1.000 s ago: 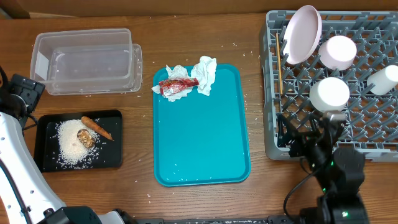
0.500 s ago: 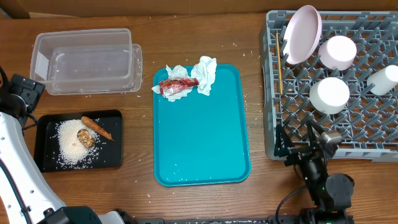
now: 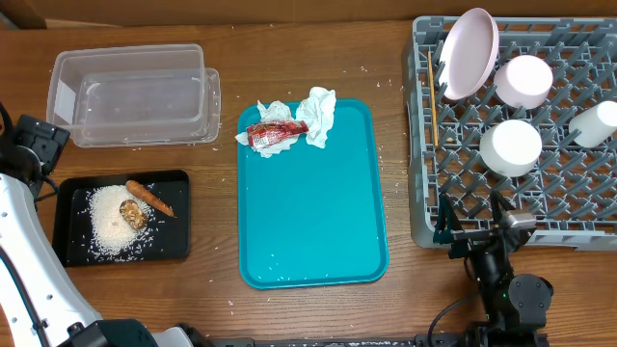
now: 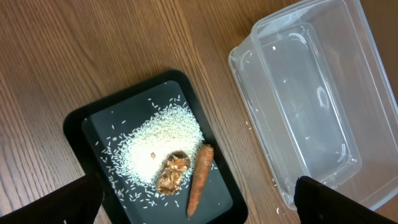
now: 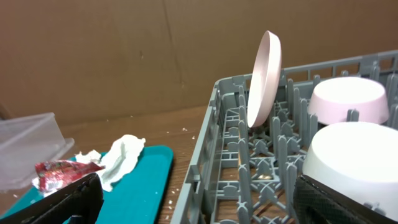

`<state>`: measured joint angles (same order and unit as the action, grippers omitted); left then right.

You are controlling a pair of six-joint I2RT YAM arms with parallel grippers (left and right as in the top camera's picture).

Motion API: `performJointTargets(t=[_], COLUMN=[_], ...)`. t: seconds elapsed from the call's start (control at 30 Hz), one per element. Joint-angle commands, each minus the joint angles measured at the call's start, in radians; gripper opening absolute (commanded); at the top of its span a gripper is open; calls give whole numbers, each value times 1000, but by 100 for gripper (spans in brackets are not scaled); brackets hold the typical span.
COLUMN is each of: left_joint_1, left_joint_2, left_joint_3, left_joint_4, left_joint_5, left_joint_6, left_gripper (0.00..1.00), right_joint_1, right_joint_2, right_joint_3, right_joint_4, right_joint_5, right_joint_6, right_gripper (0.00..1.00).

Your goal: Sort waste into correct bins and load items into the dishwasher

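The dish rack (image 3: 421,145) was loaded. Left gripper (image 4: 199,205) and right gripper (image 3: 471,226) jaws stood apart. Judged next: napkins (image 3: 318,114) and wrapper (image 3: 272,133) into the clear tub (image 3: 130,96).

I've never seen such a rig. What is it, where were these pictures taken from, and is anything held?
Two robot arms work at a table. One picture looks down from above; the other two come from cameras on each wrist. The left end effector is open, facing a black tray of rice, a carrot piece and a brown lump, beside a clear tub. The right end effector, open too, sits by a grey dish rack holding a plate, two bowls and a cup. Napkins and a red wrapper lie on a teal tray. Nothing is held.
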<state>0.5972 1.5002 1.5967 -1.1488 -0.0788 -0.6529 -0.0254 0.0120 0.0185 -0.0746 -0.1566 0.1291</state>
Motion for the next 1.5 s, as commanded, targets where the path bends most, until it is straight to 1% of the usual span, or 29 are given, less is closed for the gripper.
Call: performJointTargets(t=[0.0,1.33,1.4,1.47], left_joint_1=[-2,-2,-2,-2], left_joint_2=[3,3,3,3], left_joint_3=[0,0,0,0], left_joint_4=[0,0,-3,-23], left_joint_5=[2,2,103,267], left_joint_6=[-13,-14,-59,-65], left_gripper=[100,100,100,100], right_joint_1=[-3,-3,-3,-3], right_joint_2=[-10,-9,-9,-9], right_joint_3=[-10,-10,-10,-10], right_joint_4=[4,5,5,5], right_joint_5=[2,-2,-2,-2], right_joint_6=[-50,-48,-48,-48], right_gripper=[100,100,100,100])
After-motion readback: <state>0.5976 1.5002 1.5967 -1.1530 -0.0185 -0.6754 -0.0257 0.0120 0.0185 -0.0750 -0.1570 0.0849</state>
